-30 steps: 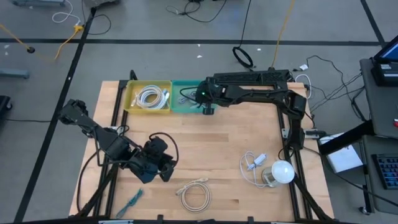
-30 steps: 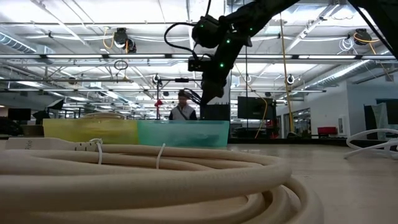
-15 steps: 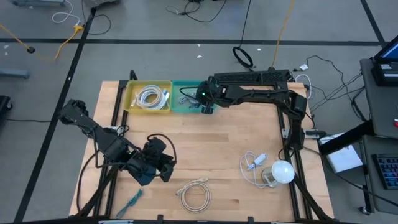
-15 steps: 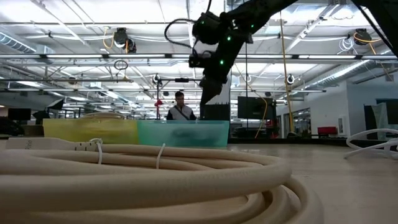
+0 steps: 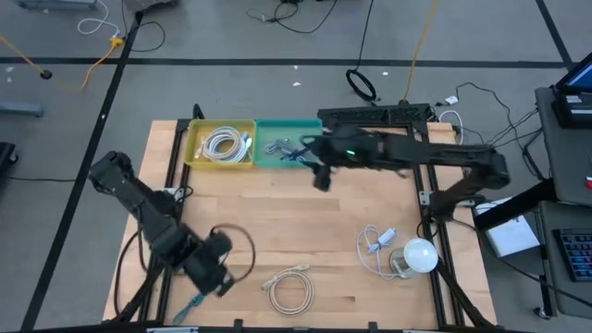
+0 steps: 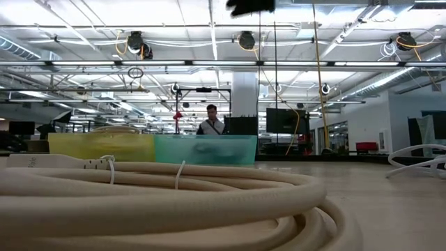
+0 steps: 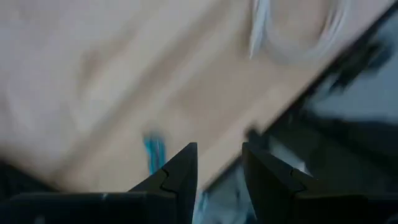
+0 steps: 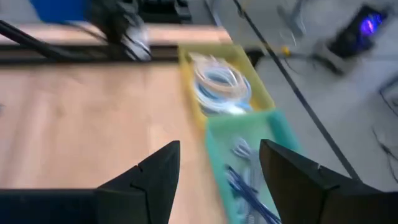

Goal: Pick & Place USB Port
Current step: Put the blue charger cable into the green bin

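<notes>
The green bin (image 5: pixel 282 145) stands at the table's far edge beside the yellow bin (image 5: pixel 220 143). It holds blue and grey USB cable pieces (image 8: pixel 242 177). My right gripper (image 5: pixel 320 178) hangs open and high above the table, just near of the green bin, with nothing between its fingers (image 8: pixel 217 149). My left gripper (image 5: pixel 220 277) hovers open over the near left of the table, between a blue piece (image 5: pixel 196 301) and a white cable coil (image 5: pixel 289 289). It touches neither of them. The left wrist view is blurred.
The yellow bin holds a coiled white cable (image 8: pixel 217 87). A white round lamp-like object (image 5: pixel 418 256) and a loose white cable (image 5: pixel 377 242) lie near the table's right edge. A person (image 6: pixel 212 124) stands in the room behind the bins.
My right gripper has opened over the green bin, then risen, almost out of the low view. My left gripper has moved toward the table's near edge, closer to the blue piece.
</notes>
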Controlling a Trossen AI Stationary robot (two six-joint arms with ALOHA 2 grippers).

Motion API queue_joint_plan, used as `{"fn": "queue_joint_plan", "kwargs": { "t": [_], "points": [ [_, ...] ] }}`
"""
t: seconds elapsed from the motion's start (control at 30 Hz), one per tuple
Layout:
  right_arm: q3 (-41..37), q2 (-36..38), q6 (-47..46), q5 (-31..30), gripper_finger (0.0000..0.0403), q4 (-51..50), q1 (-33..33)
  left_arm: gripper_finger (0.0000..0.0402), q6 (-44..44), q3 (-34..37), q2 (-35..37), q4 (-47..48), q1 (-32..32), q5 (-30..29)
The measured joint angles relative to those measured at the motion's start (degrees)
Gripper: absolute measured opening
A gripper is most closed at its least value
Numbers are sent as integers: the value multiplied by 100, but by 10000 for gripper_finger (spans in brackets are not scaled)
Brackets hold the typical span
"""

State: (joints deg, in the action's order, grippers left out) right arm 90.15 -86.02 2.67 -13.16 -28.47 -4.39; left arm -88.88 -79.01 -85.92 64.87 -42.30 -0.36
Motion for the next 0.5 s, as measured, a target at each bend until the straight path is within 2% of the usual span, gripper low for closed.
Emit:
{"fn": "queue_joint_plan", "kwargs": {
  "t": [0.1,0.3,0.5],
  "points": [
    [0,533,-48,-247,212,-261,404,129,-455,0,-298,-200,-446,554],
    [0,1128,-231,-934,211,-776,995,129,-1603,-1,-1017,-805,-1204,920],
    [0,1248,-355,-934,211,-953,1295,129,-2393,-1,-1769,-901,-1620,1157]
  ]
}}
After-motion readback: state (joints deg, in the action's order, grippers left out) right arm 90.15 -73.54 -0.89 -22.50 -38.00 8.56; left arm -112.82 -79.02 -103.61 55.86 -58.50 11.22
